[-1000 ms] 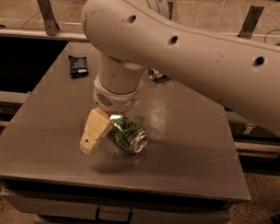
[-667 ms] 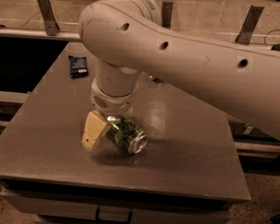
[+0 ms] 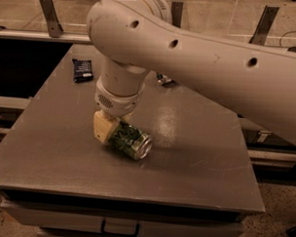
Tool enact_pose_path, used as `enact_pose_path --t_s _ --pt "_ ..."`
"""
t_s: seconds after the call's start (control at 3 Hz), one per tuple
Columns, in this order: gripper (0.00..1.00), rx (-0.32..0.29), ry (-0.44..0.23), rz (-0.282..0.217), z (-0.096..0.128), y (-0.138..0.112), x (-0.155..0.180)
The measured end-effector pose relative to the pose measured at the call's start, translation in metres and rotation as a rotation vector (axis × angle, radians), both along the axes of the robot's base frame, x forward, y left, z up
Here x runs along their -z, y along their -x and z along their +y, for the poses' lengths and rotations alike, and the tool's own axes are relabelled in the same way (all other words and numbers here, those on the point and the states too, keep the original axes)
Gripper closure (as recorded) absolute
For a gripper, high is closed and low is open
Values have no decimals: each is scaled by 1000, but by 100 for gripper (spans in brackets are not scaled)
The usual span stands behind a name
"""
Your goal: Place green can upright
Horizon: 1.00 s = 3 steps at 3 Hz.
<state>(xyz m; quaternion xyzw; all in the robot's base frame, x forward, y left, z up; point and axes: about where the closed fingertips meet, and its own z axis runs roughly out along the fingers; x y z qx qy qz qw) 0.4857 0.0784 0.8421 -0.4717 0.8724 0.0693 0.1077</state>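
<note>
Big white robot arm reaches down from upper right; its cream-coloured tool (image 3: 110, 132) sits low over the left-centre of the flat grey-brown tabletop (image 3: 195, 156), pressed against the left end of the green-and-white patterned cylindrical drink can (image 3: 130, 139). How far the tool is open, or whether it grips the can: cannot tell, the wrist hides it. Can lies on its side near the tabletop's middle, silver end toward lower right; small dark rectangular packet (image 3: 83, 70) at far-left corner, crumpled silvery object (image 3: 164, 80) half hidden behind the arm.
</note>
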Motion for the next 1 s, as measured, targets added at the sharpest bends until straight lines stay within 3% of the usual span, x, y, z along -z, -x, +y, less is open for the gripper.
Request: enact_pose_path --t_s 0.33,0.67,1.0 --pt "87 -59 -127 -40 15 -14 -28" --pt "100 -160 -369 -100 38 -32 -84" --pt "100 -244 -623 -155 45 -39 -141"
